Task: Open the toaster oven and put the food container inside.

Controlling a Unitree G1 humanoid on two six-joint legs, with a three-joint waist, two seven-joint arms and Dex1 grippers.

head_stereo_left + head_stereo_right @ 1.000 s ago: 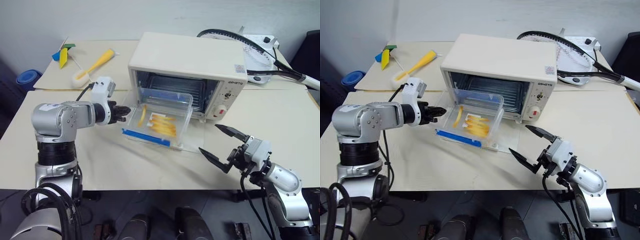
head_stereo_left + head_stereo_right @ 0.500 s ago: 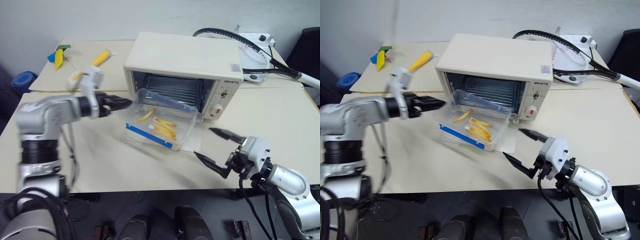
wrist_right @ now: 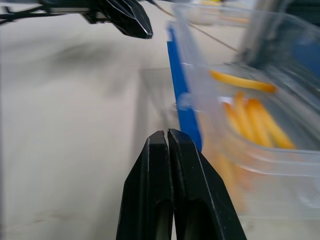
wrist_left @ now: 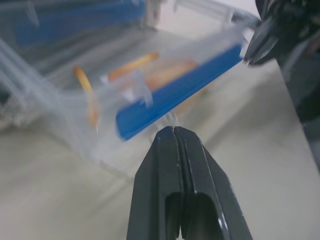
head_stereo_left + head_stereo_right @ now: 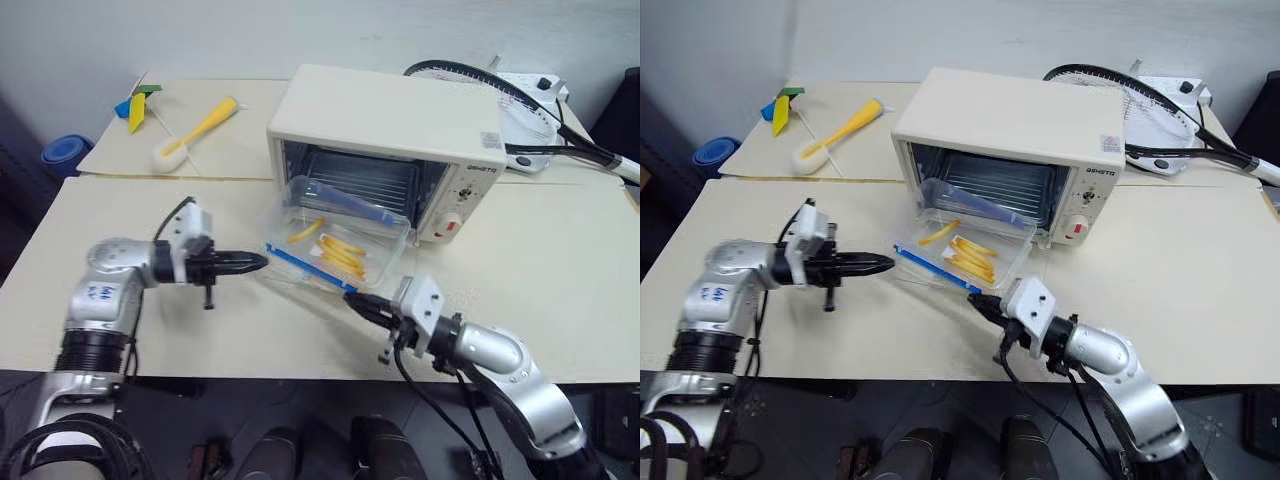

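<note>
The cream-white toaster oven (image 5: 385,115) stands at the table's back with its door down. The clear food container (image 5: 338,236), with a blue strip along its near side and yellow strips inside, rests on the lowered glass door, its far end at the oven's mouth. My left gripper (image 5: 258,263) is shut and empty, pointing level at the container's near left corner, just short of it. My right gripper (image 5: 352,298) is shut and empty too, its tip by the blue strip's right end. In the left wrist view the blue strip (image 4: 180,90) lies just past the shut fingertips (image 4: 172,131).
A tennis racket (image 5: 520,100) lies behind the oven at the right. A yellow-handled brush (image 5: 195,130) and small blue and yellow pieces (image 5: 135,105) lie at the back left. A blue round thing (image 5: 62,155) sits beyond the table's left edge.
Both grippers have shut. The right arm swung left to the container's near right corner. The left gripper rolled and pulled back level to the near left corner. The container sits flatter.
</note>
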